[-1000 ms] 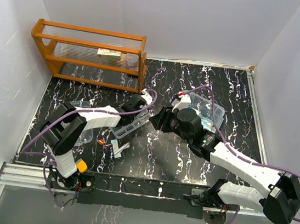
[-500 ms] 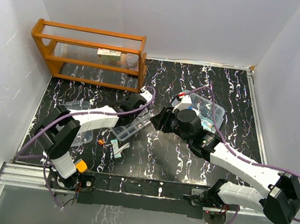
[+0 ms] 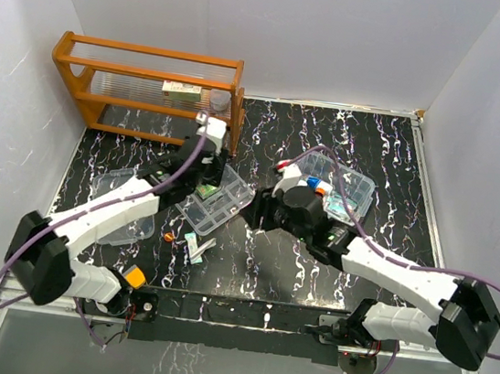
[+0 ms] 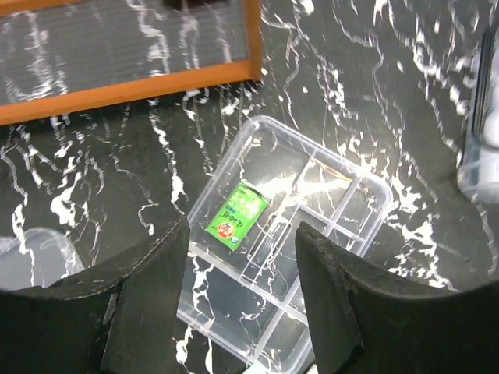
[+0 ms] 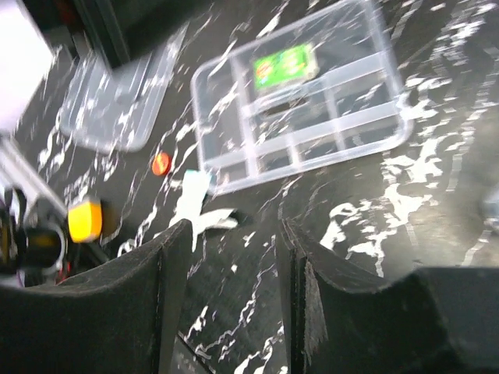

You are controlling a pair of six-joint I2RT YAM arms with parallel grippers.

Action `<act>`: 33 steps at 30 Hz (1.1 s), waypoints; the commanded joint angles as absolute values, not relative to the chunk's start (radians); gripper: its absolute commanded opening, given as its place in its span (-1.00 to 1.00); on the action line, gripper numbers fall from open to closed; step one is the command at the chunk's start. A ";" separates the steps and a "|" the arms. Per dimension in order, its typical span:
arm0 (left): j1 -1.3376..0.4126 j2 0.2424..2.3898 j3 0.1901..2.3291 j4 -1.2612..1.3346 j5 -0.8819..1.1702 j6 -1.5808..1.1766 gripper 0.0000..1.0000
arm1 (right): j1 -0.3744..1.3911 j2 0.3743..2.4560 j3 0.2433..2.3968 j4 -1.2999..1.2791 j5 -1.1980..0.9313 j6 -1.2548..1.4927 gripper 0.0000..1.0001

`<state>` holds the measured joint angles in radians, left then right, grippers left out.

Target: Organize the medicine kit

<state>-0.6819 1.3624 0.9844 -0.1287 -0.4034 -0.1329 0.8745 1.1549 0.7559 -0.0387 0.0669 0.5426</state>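
The clear divided tray insert (image 3: 213, 204) lies flat on the table with a green packet (image 3: 230, 187) in one compartment. Both also show in the left wrist view, tray (image 4: 312, 234) and packet (image 4: 238, 212), and in the right wrist view, tray (image 5: 312, 117) and packet (image 5: 284, 66). My left gripper (image 3: 210, 168) hovers open and empty above the tray's far end (image 4: 242, 312). My right gripper (image 3: 261, 209) is open and empty just right of the tray (image 5: 234, 296). The clear kit box (image 3: 346, 189) holds some items at the right. The flat clear lid (image 3: 123, 209) lies at the left.
The orange wooden rack (image 3: 152, 91) stands at the back left with a box and a jar on it. A small orange piece (image 3: 170, 236) and white packets (image 3: 196, 247) lie near the tray's front. White walls enclose the table.
My left gripper has drawn back from the tray toward the rack and risen. The tray has shifted and now lies flat with the green packet showing. My right gripper edged left.
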 commanded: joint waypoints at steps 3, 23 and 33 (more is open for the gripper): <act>-0.597 1.165 1.044 -0.267 -0.435 -0.333 0.20 | 1.073 1.308 0.810 0.070 -0.035 0.254 -0.02; -0.529 0.951 1.151 -0.469 -0.407 -0.282 0.37 | 1.146 1.694 0.954 0.178 -0.360 -0.531 0.05; -0.523 0.938 1.132 -0.466 -0.400 -0.266 0.40 | 1.135 1.810 1.037 0.097 -0.388 -0.631 -0.13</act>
<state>-0.5312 0.9573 1.1240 -0.4538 -0.4110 -0.2806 1.1450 1.7901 0.9855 0.0998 -0.3653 -0.5682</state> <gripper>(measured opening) 0.695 0.463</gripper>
